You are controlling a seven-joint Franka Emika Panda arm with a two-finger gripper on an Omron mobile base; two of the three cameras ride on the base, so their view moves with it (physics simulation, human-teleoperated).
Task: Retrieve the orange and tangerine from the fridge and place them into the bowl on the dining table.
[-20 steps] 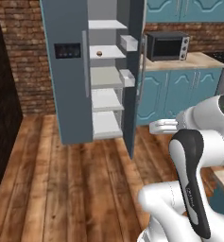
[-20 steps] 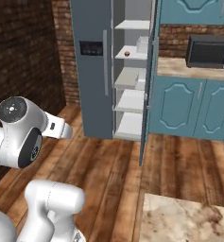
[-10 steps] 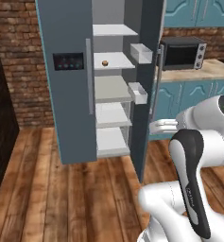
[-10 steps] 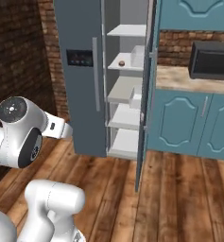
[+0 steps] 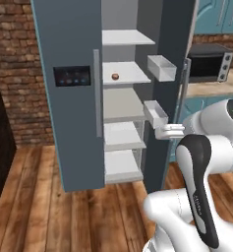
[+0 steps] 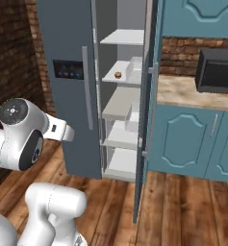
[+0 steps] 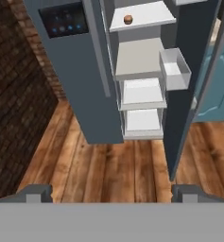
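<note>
I've got the tall slate-grey fridge with its right door open, one dull brownish-orange tangerine mid-shelf on a white shelf, my pincer spread wide, holding nothing.

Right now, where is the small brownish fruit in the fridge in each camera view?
Left base view: fruit at upper centre, on the second white shelf.
Right base view: upper centre, same shelf.
Hand view: near the top edge, right of centre.
Shared landmark: the black panel with blue lights left of it.

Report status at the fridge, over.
Gripper open, empty. Fridge right door open; one small brownish fruit on a white shelf. Nothing blocking the shelf.
</note>
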